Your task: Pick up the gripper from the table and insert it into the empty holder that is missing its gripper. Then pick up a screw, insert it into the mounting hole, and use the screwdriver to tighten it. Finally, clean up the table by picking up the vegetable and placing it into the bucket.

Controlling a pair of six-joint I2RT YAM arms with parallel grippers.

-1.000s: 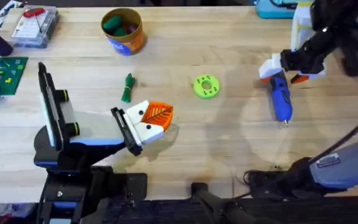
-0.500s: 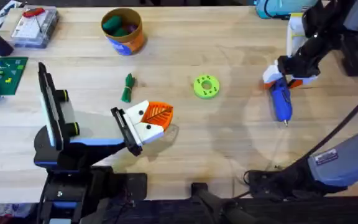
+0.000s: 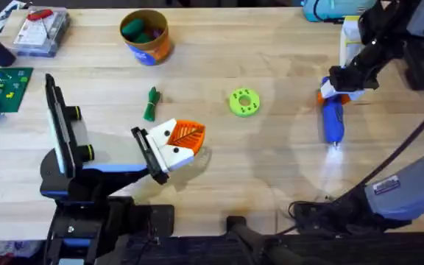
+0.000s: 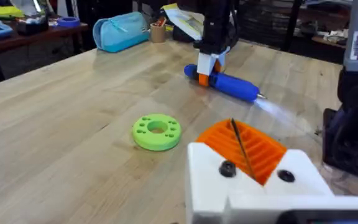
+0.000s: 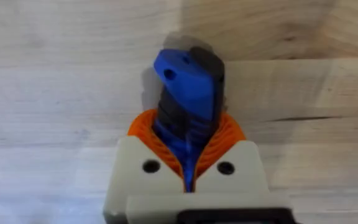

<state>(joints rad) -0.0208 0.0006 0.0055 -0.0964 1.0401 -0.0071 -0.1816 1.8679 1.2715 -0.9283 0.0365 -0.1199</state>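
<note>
The blue screwdriver [image 3: 333,121] lies on the table [image 3: 271,169] at the right, its metal tip toward the near edge and a glow of light on the wood ahead of it. My right gripper [image 3: 340,91] is shut on its rear end; in the right wrist view the orange pads [image 5: 145,132] clamp the blue body [image 5: 188,78]. My left gripper [image 3: 190,134] hangs shut over the table's middle-left. The black holder [image 3: 53,110] stands at the left. A green vegetable [image 3: 151,103] lies beside it. The orange bucket [image 3: 146,35] stands at the back. The loose gripper and the screw are out of view.
A lime-green disc [image 3: 243,102] lies between the two grippers, also seen as the disc [image 4: 156,131] from the left wrist. A clear parts box [image 3: 41,29] and a green brick plate [image 3: 2,85] sit at the far left. A blue pouch [image 4: 120,31] rests at the back edge.
My right gripper has closed from open onto the screwdriver's rear end. The screwdriver has turned straighter, and a light now glows at its tip. The left arm has not moved.
</note>
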